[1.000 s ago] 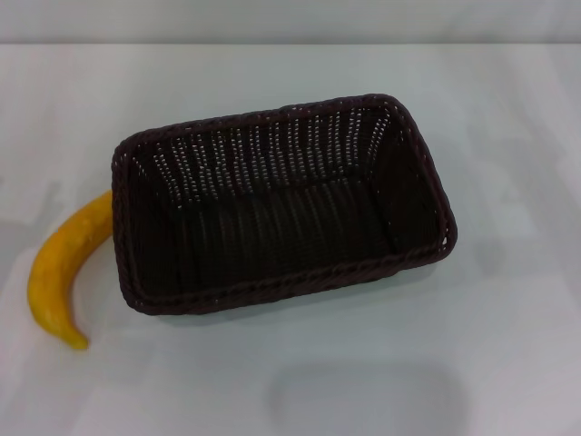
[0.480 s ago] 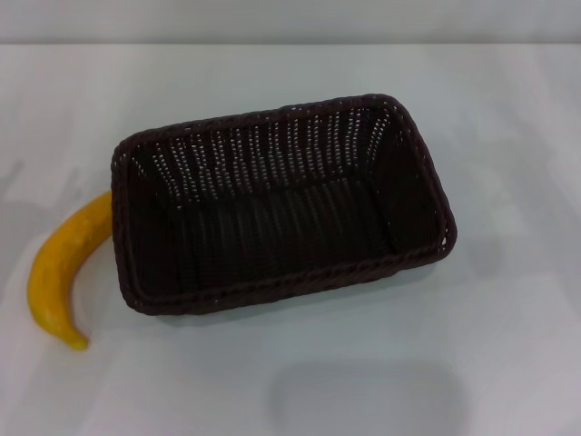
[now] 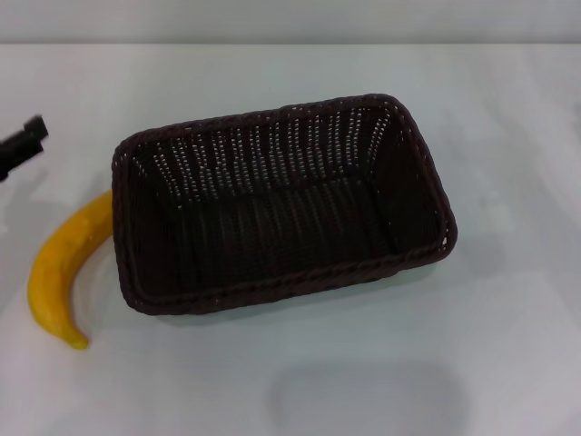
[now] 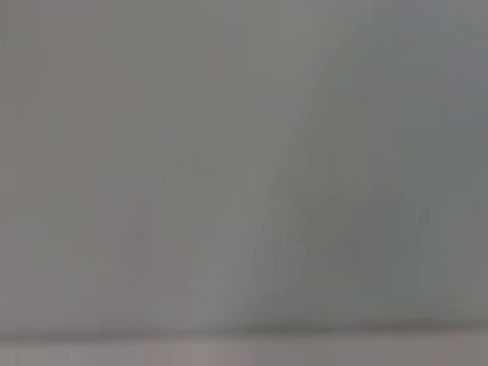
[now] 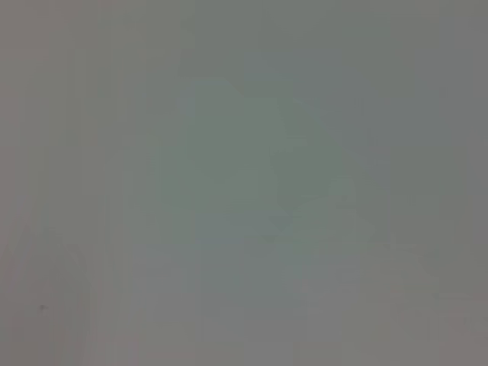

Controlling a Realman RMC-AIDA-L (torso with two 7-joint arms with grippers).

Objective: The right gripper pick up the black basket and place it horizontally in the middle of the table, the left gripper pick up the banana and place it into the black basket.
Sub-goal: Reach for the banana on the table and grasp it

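Note:
The black basket (image 3: 281, 204) lies horizontally in the middle of the table (image 3: 508, 345), open side up and empty. The banana (image 3: 62, 271) lies on the table just left of the basket, its upper end against the basket's left wall. The tip of my left gripper (image 3: 22, 145) shows at the left edge of the head view, above the banana and apart from it. My right gripper is out of view. Both wrist views show only bare grey surface.
The table's far edge (image 3: 290, 44) runs along the top of the head view. A faint shadow (image 3: 363, 400) lies on the table in front of the basket.
My left gripper has come into the head view at the left edge. The basket and the banana have not moved.

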